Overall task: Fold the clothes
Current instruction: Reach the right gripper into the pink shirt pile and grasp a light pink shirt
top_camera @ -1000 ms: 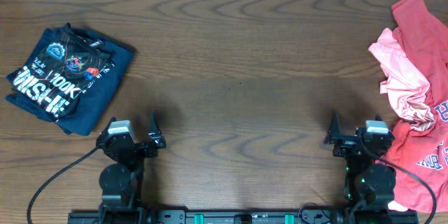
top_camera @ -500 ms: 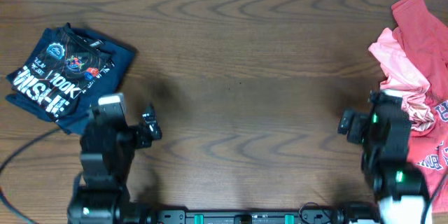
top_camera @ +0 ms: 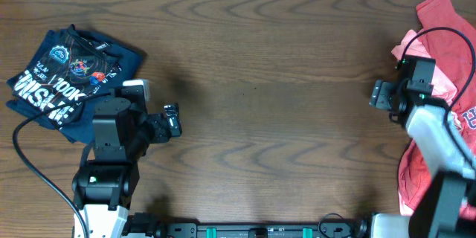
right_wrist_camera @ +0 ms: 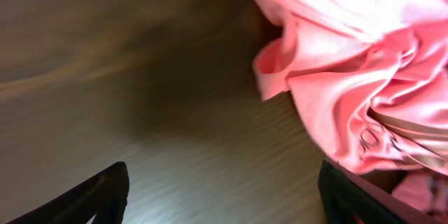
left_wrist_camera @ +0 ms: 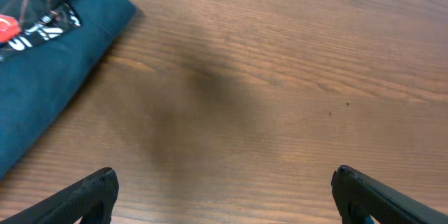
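Observation:
The clothes lie in a crumpled heap at the table's right edge. A light salmon-pink T-shirt [top_camera: 445, 82] [right_wrist_camera: 350, 63] is on top, with darker coral-red ones [top_camera: 446, 15] above and below it. My right gripper [top_camera: 381, 95] [right_wrist_camera: 224, 192] hovers open at the heap's left edge. It holds nothing, and its right finger [right_wrist_camera: 364, 196] is next to the pink folds. Over bare wood on the left, my left gripper [top_camera: 173, 121] [left_wrist_camera: 224, 189] stands wide open and empty.
A folded dark navy T-shirt [top_camera: 71, 78] [left_wrist_camera: 42, 63] with white and coloured print lies at the far left, just beside the left arm. Brown wooden table [top_camera: 268, 82] spans between the two arms. The heap hangs over the right edge.
Both arms have swung out from the front edge. The right gripper came down, forward and right to the pink shirt's edge, and the left moved forward beside the navy shirt.

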Motion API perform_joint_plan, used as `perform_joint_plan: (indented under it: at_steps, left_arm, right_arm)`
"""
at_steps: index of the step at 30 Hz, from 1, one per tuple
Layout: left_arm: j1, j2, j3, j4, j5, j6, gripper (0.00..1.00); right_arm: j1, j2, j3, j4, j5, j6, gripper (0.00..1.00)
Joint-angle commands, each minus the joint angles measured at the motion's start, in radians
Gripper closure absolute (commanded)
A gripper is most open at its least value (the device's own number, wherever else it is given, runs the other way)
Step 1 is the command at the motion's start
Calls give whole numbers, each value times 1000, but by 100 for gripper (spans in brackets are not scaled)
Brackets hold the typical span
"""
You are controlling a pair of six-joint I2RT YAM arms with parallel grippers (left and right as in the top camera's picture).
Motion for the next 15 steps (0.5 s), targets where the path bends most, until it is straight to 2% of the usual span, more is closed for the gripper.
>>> perform_joint_plan:
  at_steps: [1, 6, 9, 10, 11, 12, 13, 15]
  left_arm:
    - [6, 8, 17, -2, 21, -9, 2]
    - [6, 11, 17, -2, 21, -10, 2]
    - [6, 11, 17, -2, 21, -10, 2]
    - [6, 11, 17, -2, 21, -10, 2]
    - [6, 11, 17, -2, 21, -10, 2]
    - [6, 11, 17, -2, 21, -10, 2]
    - [6, 11, 17, -2, 21, -10, 2]
    - [6, 11, 17, -2, 21, -10, 2]
  right_arm:
    - [-53, 111, 72, 47, 32, -11, 16]
    - [-82, 219, 88, 177, 32, -10, 22]
    - [-92, 266, 88, 230, 35, 10, 34]
    - [-97, 286, 88, 249, 26, 19, 45]
    - [-99, 299, 88, 257, 8, 19, 62]
    - [-100, 314, 88, 261, -9, 19, 83]
    - [-100, 318, 88, 259, -29, 19, 95]
    - [-95, 314, 90, 263, -127, 14, 99]
